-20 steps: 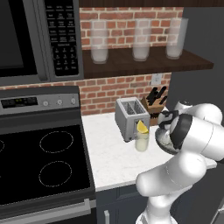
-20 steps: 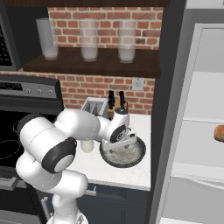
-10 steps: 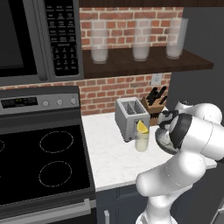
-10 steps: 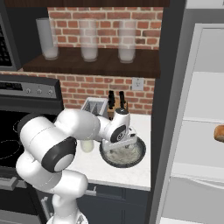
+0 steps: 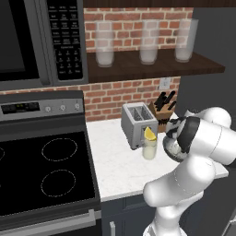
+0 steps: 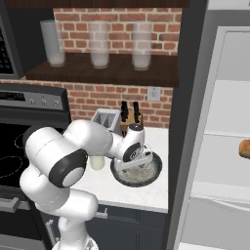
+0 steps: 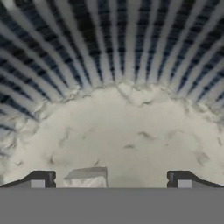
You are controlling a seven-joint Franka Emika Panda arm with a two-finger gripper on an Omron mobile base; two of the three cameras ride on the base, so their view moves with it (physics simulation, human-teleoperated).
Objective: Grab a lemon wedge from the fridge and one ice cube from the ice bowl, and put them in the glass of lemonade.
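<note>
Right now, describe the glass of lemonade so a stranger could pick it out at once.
Find the white counter between the stove and the fridge, then the silver toaster by the brick wall. The glass of lemonade stands just in front of it: a short tumbler of pale liquid with a yellow lemon wedge on top, unlike the tall frosted glasses on the shelf.

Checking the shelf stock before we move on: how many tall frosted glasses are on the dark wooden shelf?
3, in a row on the dark wooden shelf: left tall frosted glass, middle, right, all above the counter. None looks hidden.
</note>
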